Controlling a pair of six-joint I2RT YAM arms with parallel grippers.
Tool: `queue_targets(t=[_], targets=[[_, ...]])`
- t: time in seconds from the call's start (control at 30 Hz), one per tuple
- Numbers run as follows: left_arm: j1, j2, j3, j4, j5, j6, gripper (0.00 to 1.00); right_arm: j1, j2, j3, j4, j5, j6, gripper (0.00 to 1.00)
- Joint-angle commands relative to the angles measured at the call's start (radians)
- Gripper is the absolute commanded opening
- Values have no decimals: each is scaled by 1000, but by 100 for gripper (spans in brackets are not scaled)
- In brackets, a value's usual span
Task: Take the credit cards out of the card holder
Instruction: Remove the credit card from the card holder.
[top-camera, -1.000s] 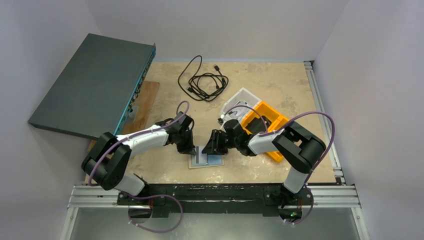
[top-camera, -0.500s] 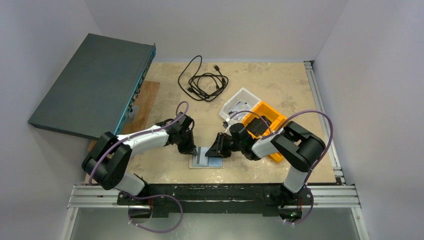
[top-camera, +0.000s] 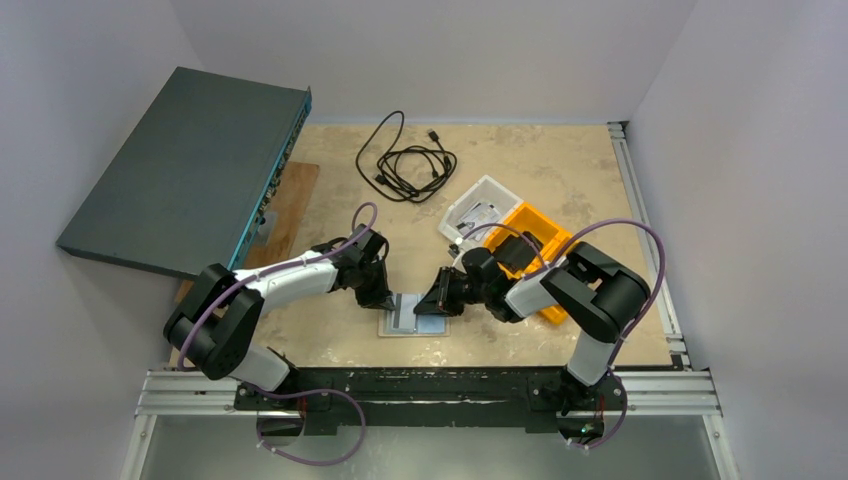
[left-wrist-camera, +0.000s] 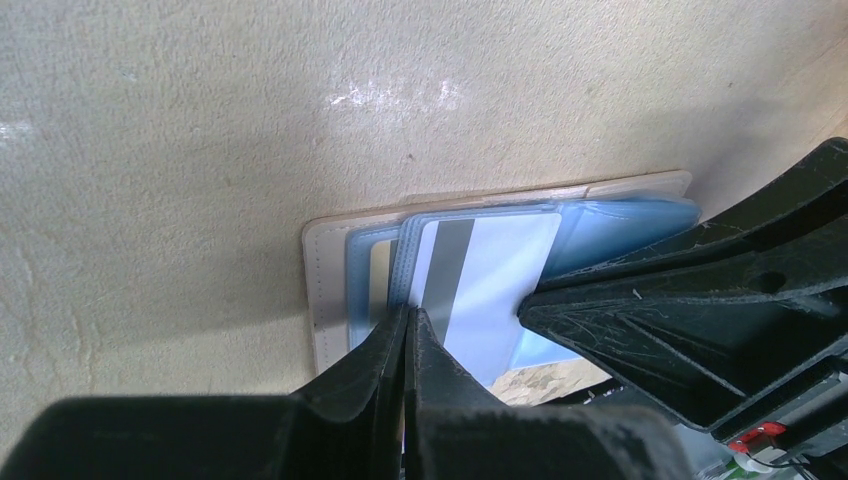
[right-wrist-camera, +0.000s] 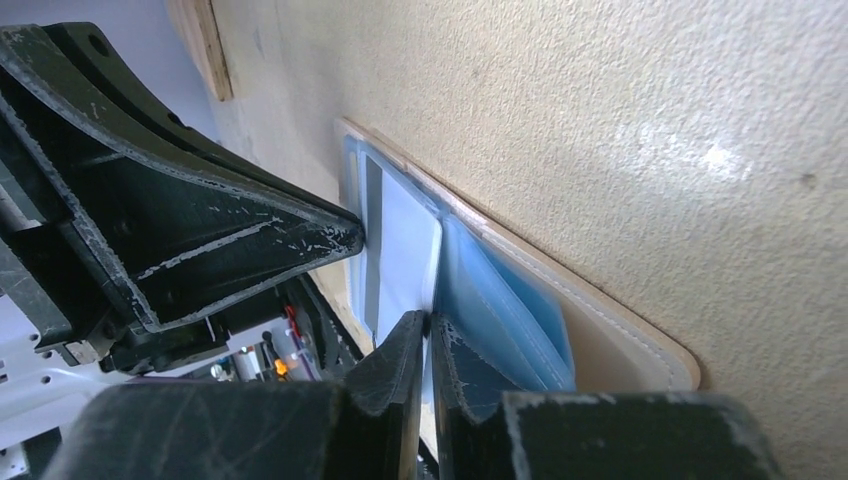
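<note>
- The card holder (top-camera: 411, 318) lies open and flat on the table. It is to the left of the orange bin (top-camera: 548, 236), somewhat nearer the arm bases, and apart from it.
- Its outer cover is cream-beige with a stitched line running along the rim. The cover shows as a thin pale border around the inside.
- The inside is blue-grey, made of layered translucent pockets stacked one over another. A cream-coloured strip shows through the pocket farthest from the orange bin.
- A pale card (left-wrist-camera: 500, 265) with a grey stripe near one edge sits inside the top pocket and covers much of the half away from the bin.
- The left gripper (left-wrist-camera: 410, 318) reaches the holder from the side away from the orange bin. Its fingers are pressed together with no gap, and the tips touch the holder's inside beside the card's grey stripe. Whether they pinch anything cannot be told.
- The right gripper (right-wrist-camera: 427, 322) reaches in from the orange bin's side. Its jaws are drawn to a thin slit, and the card's edge runs into that slit, so it holds the card by its edge.
- The two grippers' tips sit close together over the holder, with the card between them.
- A white tray (top-camera: 478, 208) lies against the far-left side of the orange bin.
</note>
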Motion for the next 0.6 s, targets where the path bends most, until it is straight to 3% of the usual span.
queue_targets(t=[0.0,0.17,0.57], targets=[[-15,61,-55,-51,-92,6,0,-5,12,-1,65,-29,12,5],[-15,62,-56,-53,-94,6,0,-6,10,0,59,-26,8,0],[-6,72,-56,-75,-123,13,0,-18,-91,-3,-145,84,-68,0]])
